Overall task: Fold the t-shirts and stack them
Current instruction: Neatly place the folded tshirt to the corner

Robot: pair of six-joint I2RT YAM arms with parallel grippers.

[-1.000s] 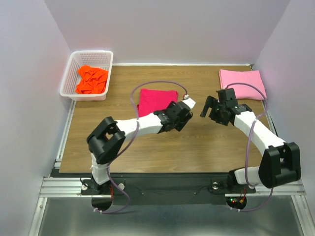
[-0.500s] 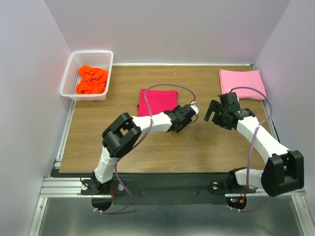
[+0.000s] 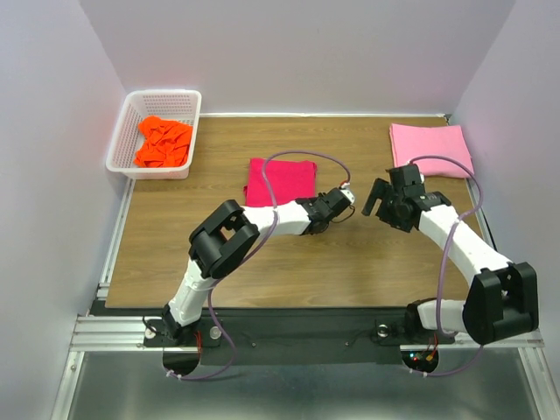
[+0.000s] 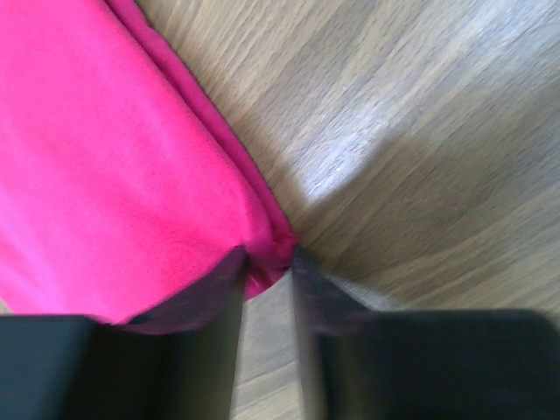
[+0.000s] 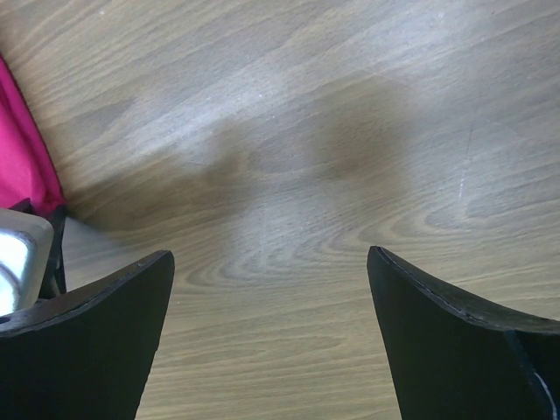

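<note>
At the middle of the bench, left end effector (image 4: 267, 260): the two dark fingers stand close together with only a slim gap between them, and the wood shows through that gap lower down.
Contact of left end effector: the corner of the crimson t-shirt (image 4: 114, 157) lies just between the fingertips; if the fingers truly pinch the cloth or only stand around it, I cannot tell.
Right end effector (image 5: 271, 262): spread wide, holding nothing, with only bare wood between its fingers.
Place of right end effector: it hangs over the bench (image 3: 350, 262), near the left end effector and to its right, not touching it.
Crimson t-shirt: folded to a flat rectangle with layered edges, lying on the bench a little left of the middle; its near right corner is the one at the left end effector.
Pink t-shirt (image 3: 430, 149): folded flat, at the far right corner of the bench, well apart from the crimson one and beyond the right end effector.
Orange t-shirt (image 3: 164, 142): crumpled, not folded, lying inside the white basket (image 3: 166, 94).
White basket: it stands at the far left corner, against the left wall.
Arms: both reach from the near edge toward the middle.
</note>
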